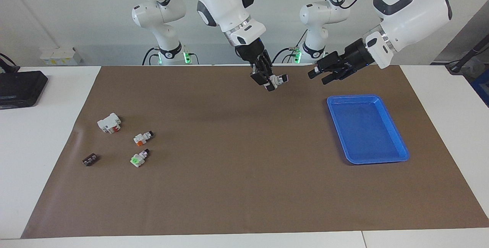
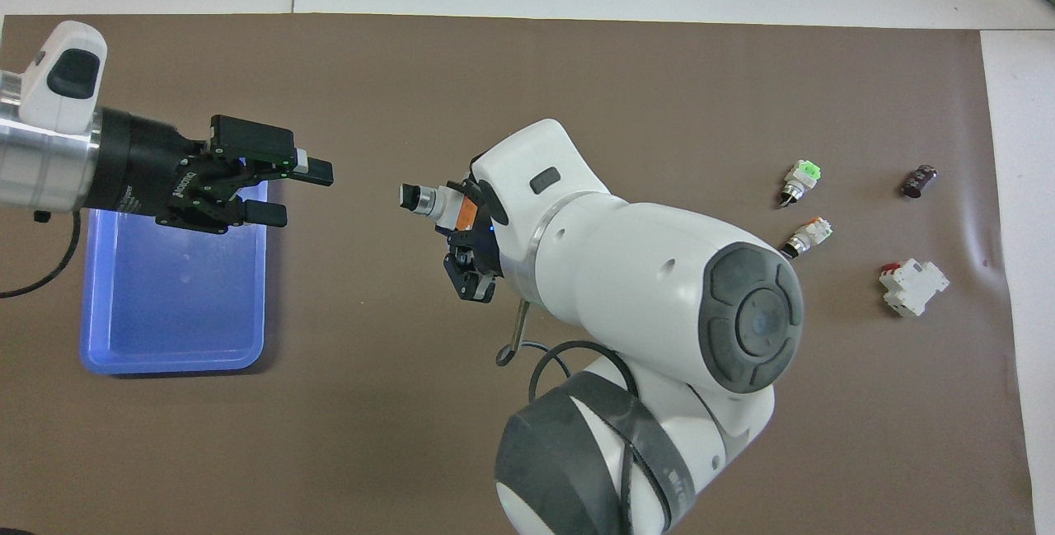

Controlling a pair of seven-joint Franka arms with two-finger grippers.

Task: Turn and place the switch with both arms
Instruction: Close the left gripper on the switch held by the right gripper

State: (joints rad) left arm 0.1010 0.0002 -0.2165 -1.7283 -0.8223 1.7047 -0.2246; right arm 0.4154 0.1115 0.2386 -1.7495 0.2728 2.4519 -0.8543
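A: One switch (image 1: 277, 81) on our list: lifted, clamped in the right gripper (image 1: 267, 81) above the brown mat (image 1: 244, 187), knob pointing at the left gripper (image 1: 319, 75).

B: We log the left gripper spread wide, empty, just short of the knob. Handover not yet made.

A: Outstanding, we judge: transfer, turn, then placement in the blue tray (image 1: 397, 141), which holds nothing. Four other parts stay unlisted.
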